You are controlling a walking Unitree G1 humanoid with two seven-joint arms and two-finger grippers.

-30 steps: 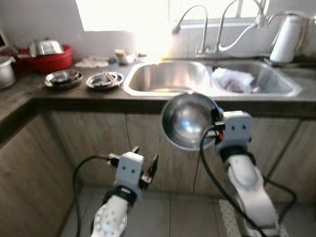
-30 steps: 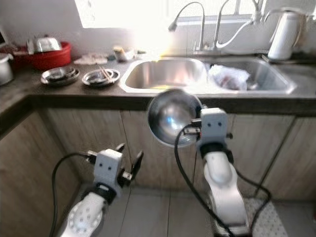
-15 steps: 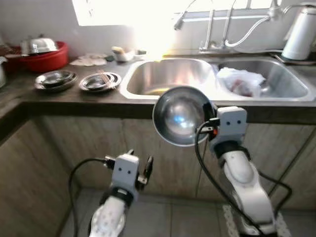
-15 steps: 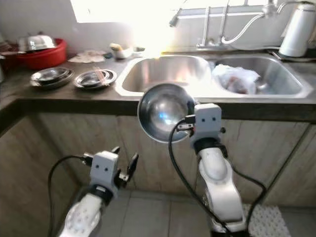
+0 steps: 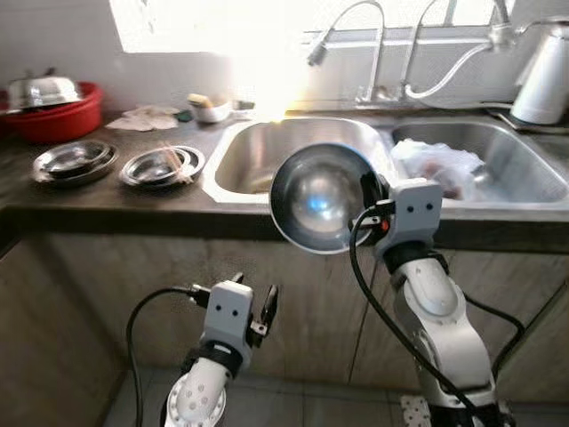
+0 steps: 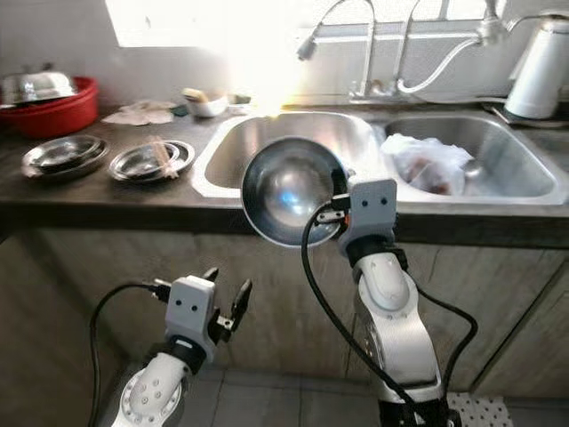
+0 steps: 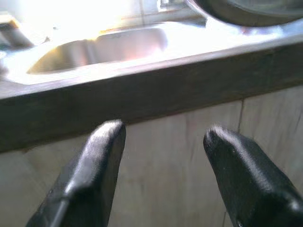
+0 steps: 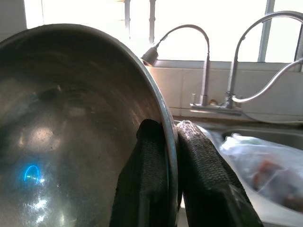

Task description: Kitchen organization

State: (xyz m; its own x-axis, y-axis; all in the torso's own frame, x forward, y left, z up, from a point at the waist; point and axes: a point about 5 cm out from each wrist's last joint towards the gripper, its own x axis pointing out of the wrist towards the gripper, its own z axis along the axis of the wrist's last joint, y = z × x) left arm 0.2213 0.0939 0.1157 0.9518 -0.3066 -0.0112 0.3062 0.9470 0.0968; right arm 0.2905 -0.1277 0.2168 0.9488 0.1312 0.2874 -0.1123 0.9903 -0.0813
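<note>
Carrying: my right gripper (image 8: 171, 156) is pinched on the rim of a steel bowl (image 5: 318, 197), one finger inside the wall and one outside, the bowl tipped on edge with its hollow facing me.
Bowl position: it hangs in the air in front of the counter edge (image 5: 133, 218), just short of the left basin of the double sink (image 5: 298, 151), touching nothing but my fingers.
Left gripper (image 5: 253, 307): low by the cabinet doors (image 7: 189, 156), fingers spread apart and holding nothing.
Step in hand: transport, I'd say, with the bowl lifted and not yet set anywhere.
Candidates: the left basin looks bare; the right basin holds a plastic bag (image 6: 436, 165); two stacks of steel plates (image 6: 147, 160) sit on the counter to the left, with a red tub (image 6: 49, 102) behind them.
Hedge: window glare washes out the back of the counter, so I can't tell what lies near the small white bowl (image 6: 206, 103).
Next move calls for: raising the bowl clear of the counter lip, levelling it, then easing my pinch only once it rests on a surface.
</note>
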